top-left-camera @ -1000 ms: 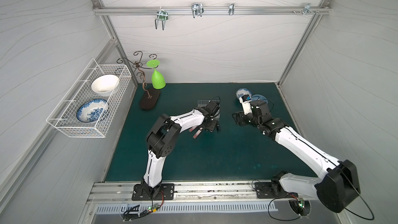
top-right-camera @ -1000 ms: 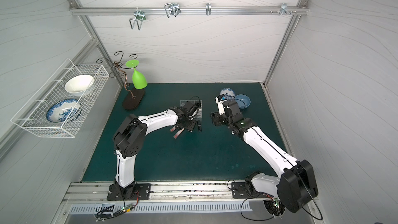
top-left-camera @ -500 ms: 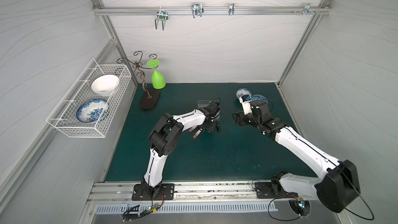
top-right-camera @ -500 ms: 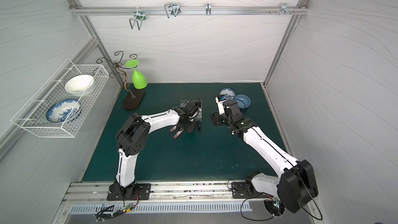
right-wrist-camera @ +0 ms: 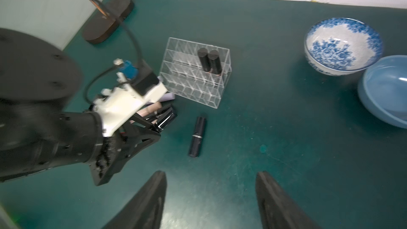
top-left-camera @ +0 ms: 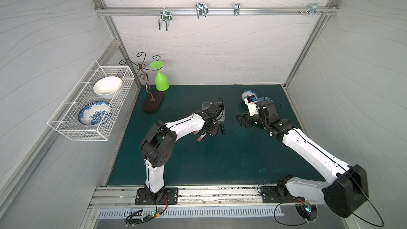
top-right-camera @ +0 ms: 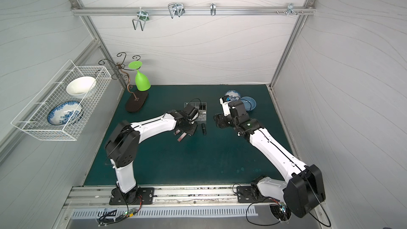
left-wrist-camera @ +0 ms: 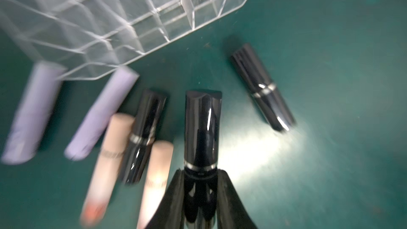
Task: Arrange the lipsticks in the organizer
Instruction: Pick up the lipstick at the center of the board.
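Note:
The clear organizer (right-wrist-camera: 196, 73) stands mid-mat with two black lipsticks (right-wrist-camera: 209, 61) upright in its cells. My left gripper (left-wrist-camera: 201, 177) is shut on a glossy black lipstick (left-wrist-camera: 201, 128) just in front of the organizer (left-wrist-camera: 123, 18), low over the mat. Beside it lie two lilac lipsticks (left-wrist-camera: 101, 115), two pink ones (left-wrist-camera: 105, 166) and a black one (left-wrist-camera: 141, 137). Another black lipstick (right-wrist-camera: 197, 136) lies alone to the right. My right gripper (right-wrist-camera: 210, 183) is open and empty, off to the right of that lipstick in both top views (top-left-camera: 241, 120).
A blue-and-white bowl (right-wrist-camera: 342, 45) and a plain blue bowl (right-wrist-camera: 387, 91) sit at the back right. A dark oval stand base (right-wrist-camera: 109, 18) with a green glass (top-left-camera: 161, 80) is back left. A white wire basket (top-left-camera: 88, 104) hangs on the left wall.
My left gripper has shut on the black lipstick. The right gripper's fingers have spread wider. The left arm's elbow has swung left; the right arm has hardly shifted.

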You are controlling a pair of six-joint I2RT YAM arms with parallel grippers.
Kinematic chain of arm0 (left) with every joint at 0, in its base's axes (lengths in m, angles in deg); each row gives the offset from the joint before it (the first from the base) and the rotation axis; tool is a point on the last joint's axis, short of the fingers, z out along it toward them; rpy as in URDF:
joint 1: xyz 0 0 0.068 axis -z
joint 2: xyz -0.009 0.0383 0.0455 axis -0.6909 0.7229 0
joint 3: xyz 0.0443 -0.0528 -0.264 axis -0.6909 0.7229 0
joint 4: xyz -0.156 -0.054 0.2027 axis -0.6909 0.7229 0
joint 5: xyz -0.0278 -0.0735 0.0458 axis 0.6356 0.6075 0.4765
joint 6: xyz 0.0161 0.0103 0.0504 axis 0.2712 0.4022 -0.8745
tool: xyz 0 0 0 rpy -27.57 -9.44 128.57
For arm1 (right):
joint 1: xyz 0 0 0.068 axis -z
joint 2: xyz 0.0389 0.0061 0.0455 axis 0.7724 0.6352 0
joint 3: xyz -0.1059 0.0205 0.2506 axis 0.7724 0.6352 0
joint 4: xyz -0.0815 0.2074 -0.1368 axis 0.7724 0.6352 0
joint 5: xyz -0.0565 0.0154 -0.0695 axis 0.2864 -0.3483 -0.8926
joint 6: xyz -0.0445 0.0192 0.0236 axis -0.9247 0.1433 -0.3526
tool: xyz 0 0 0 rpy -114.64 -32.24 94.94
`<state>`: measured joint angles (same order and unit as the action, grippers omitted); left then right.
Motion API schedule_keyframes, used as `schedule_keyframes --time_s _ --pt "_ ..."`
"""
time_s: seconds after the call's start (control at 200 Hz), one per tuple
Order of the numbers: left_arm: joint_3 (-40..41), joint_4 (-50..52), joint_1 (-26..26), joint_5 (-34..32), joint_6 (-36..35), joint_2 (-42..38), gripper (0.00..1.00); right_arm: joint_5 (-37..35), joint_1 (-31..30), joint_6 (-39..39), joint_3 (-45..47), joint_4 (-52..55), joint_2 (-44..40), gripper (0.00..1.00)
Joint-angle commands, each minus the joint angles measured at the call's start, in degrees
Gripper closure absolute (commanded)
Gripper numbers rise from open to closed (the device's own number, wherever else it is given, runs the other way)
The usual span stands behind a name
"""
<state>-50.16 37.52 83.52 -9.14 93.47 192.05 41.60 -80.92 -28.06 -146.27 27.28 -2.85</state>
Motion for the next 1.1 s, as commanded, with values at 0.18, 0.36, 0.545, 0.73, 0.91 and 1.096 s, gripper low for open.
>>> schedule_keyframes --time_s 0.18,0.36,0.545,0.73,0.91,1.096 --pt "13.0 -11.2 -0.2 13.0 -1.5 -25.3 0.79 26.4 0.1 1.4 -9.5 10.0 1.1 0.19" --pt "16.1 -13.4 -0.3 23.8 -2.3 -32.5 0.79 42.1 0.1 2.4 -13.5 10.6 4.2 0.19" --pt "17.7 -15.4 -0.3 27.9 -1.8 -36.1 0.79 50.5 -0.1 2.8 -15.7 10.8 6.5 0.19" --pt "18.0 -16.9 -0.4 30.7 -1.0 -38.1 0.8 49.9 -2.1 2.4 -15.6 10.4 9.0 0.22" --pt "18.0 -16.9 -0.3 31.9 -0.8 -39.3 0.8 50.3 -3.7 3.3 -16.2 8.4 11.8 0.27" --pt "18.3 -16.9 -0.3 32.1 -0.8 -39.7 0.8 51.4 -5.1 4.1 -17.1 7.1 13.0 0.38"
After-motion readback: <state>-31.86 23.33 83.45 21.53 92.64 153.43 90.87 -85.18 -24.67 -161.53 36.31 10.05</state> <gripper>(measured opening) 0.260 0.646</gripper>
